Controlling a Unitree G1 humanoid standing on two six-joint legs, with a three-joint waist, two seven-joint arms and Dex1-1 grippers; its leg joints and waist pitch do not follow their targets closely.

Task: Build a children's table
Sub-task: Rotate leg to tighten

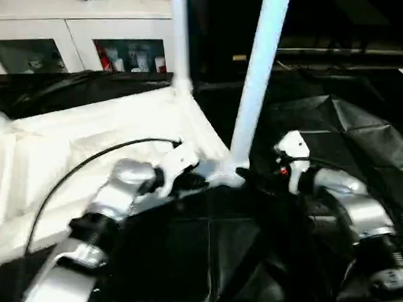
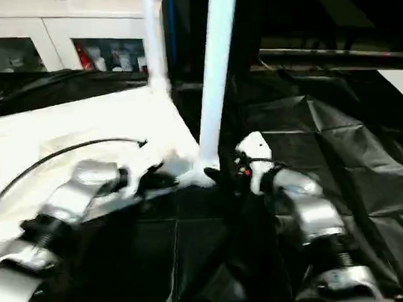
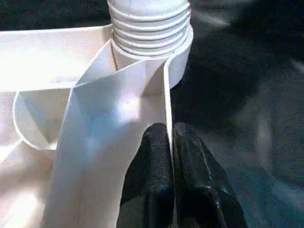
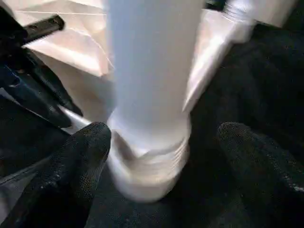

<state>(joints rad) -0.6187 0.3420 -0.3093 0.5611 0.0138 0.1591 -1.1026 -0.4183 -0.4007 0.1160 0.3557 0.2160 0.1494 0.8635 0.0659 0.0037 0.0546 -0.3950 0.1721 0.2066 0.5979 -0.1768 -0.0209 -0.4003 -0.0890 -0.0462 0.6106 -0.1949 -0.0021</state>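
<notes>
The children's table top (image 1: pixel 89 148) lies upside down on the black-covered work table, ribs facing up. Three white legs stand upright in its corner sockets: a near leg (image 1: pixel 258 76), a far leg (image 1: pixel 180 39) and one at the far left. My left gripper (image 3: pixel 170 142) is shut on the top's thin rim wall, just below the near corner socket and the leg's threaded end (image 3: pixel 149 23). My right gripper (image 4: pixel 164 133) is open, one black finger (image 4: pixel 80 156) on each side of the near leg's base (image 4: pixel 152 161), not touching it. In the head view both grippers meet at that corner (image 1: pixel 222 177).
A white glass-door cabinet (image 1: pixel 65 36) stands behind the work table. Crumpled black cover (image 1: pixel 346 132) spreads to the right. A black cable (image 1: pixel 89 158) arcs over the table top to my left wrist.
</notes>
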